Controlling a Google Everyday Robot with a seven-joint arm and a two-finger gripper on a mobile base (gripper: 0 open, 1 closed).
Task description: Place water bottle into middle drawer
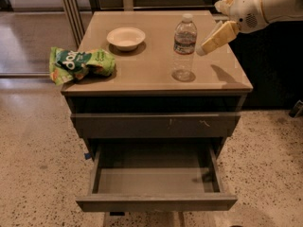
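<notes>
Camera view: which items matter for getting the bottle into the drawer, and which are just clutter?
Job:
- water bottle, upright on the cabinet top
- open drawer, pulled out
- gripper, in the air beside the bottle, not holding it

Lying about:
- white bowl
- green snack bag
- scratched drawer front, shut

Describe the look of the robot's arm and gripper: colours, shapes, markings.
The arm is a smooth, rounded white shell with a small patch of dark dots. The gripper, at upper right beside the bottle, is pale yellow and tapered. No cables show.
</notes>
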